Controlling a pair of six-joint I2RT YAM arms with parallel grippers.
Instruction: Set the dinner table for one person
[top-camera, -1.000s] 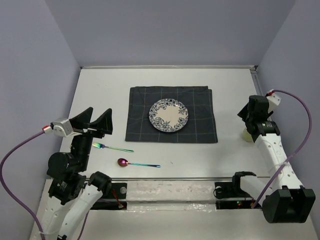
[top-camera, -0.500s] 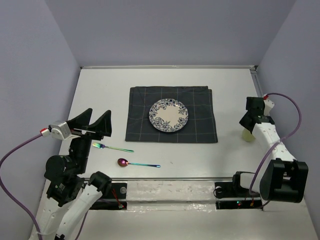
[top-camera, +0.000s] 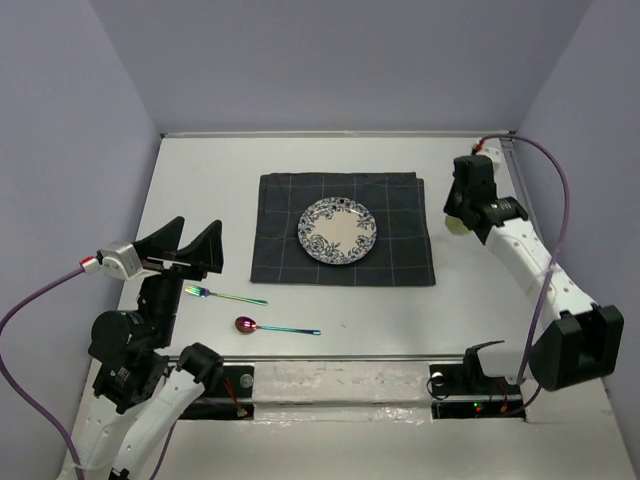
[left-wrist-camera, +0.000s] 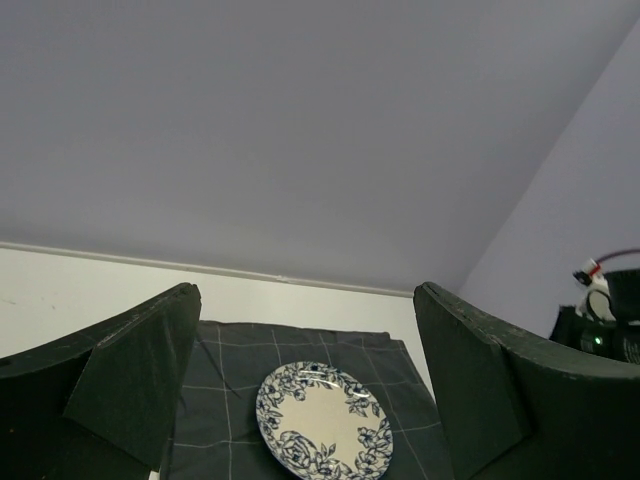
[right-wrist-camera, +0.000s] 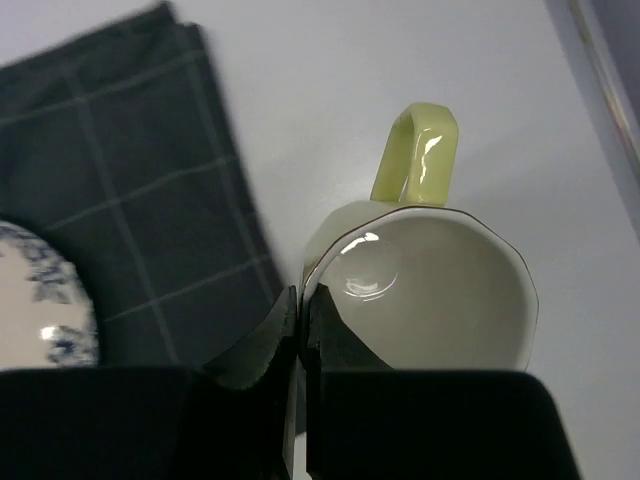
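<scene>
Top external view: takes in the white counter from the near edge with the arm bases to the far wall. Looks rigid, flat and matte. Judged fixed and far too large to lift, so offers no place to grip; serves only as a hard bed with no give for crockery set down roughly. Carries a dark checked placemat toward the middle of the far edge, and on it a blue-patterned plate, bare of food. Carries also a fork and a spoon toward the near left corner, close together, just short of the placemat.

Right wrist view: shows the right jaws pinched narrow on the rim wall of a pale yellow mug, to one side of its handle. Holds nothing inside, only a glossy hollow. Probably glazed ceramic, hence slick and easy to chip; likely to tip in so thin a pinch. Hangs just beside the placemat, on the side of the counter's right edge. Is raised off the counter.

Left wrist view: shows the left jaws spread wide with nothing between, over the near left part of the counter.
</scene>
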